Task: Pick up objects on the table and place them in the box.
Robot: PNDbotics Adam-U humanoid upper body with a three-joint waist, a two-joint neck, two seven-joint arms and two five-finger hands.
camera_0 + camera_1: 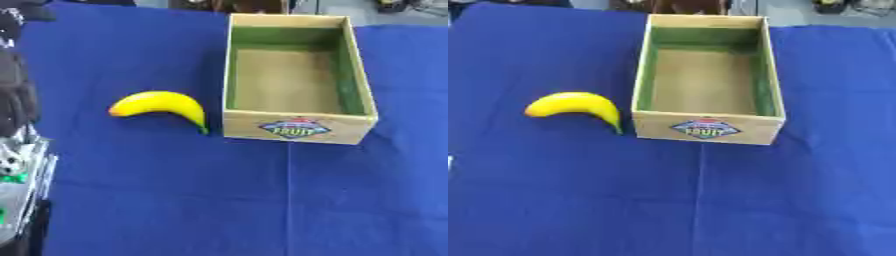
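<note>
A yellow banana (160, 104) on the blue cloth (175, 200), to the left of the wooden box (243, 122). Lies flat, bent like a smile turned upside down. Dark tip just beside the near left corner of the box, maybe touching; hard to tell. Nothing inside the box, only green walls and a brown floor. A bright label (296, 128) on the near wall.

At the left edge of the left eye view, a black and silver robot arm (17, 100), well apart from the banana. Cannot tell the state of the left hand, open or shut. No right hand anywhere in view.

Not started yet, by the look of things: banana on the cloth, not in the box.

Plenty to go wrong from here. Round and smooth, so could slip or spin away if pinched near one end and not around the fat middle. Could get shoved against the box if pushed from the left, and then push the box along too. Could bump the tall near wall if not lifted high enough. Might also bunch up the soft cloth if scooped too low.
</note>
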